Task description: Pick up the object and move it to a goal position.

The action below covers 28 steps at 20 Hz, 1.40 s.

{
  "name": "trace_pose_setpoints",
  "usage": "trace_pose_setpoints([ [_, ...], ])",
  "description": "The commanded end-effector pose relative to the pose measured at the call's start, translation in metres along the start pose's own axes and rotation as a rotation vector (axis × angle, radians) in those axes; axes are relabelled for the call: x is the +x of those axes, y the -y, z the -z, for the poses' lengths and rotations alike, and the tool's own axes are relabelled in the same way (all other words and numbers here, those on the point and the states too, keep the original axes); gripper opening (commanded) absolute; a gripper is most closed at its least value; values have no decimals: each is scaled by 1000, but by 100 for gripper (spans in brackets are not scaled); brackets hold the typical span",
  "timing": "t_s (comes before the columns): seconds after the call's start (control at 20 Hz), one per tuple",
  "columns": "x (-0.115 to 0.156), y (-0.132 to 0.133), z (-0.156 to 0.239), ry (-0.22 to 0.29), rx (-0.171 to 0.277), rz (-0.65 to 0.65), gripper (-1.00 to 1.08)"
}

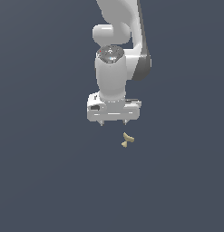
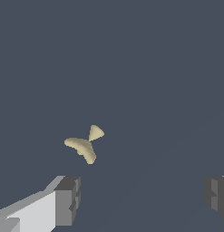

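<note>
Clearly nothing is grasped yet: the object (image 1: 127,139) lies on the dark surface (image 1: 41,181), free of the fingers (image 2: 68,199), so pickup and the carry to the goal both remain. No surface edge shows to place it by. Beyond it, the gripper (image 1: 113,122) hangs spread wide and empty, the arm upright, pointing straight down.

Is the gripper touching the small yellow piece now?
Apart. In the wrist view the yellow piece lies on the floor with a clear gap to the open gripper, touching neither finger.
</note>
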State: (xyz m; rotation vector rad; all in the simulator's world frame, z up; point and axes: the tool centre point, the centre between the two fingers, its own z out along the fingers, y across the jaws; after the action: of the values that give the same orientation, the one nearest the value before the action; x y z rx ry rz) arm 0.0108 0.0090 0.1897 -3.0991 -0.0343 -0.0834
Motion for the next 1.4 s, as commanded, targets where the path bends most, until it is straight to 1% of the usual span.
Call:
trace_pose_setpoints([
  [0.0, 0, 0, 0, 0, 0, -2, 100],
  [0.3, 1, 4, -6, 3, -1, -39, 100],
  [0.6, 2, 12, -19, 10, -4, -116, 100],
  [1.35, 3, 45, -72, 33, -28, -431, 100],
])
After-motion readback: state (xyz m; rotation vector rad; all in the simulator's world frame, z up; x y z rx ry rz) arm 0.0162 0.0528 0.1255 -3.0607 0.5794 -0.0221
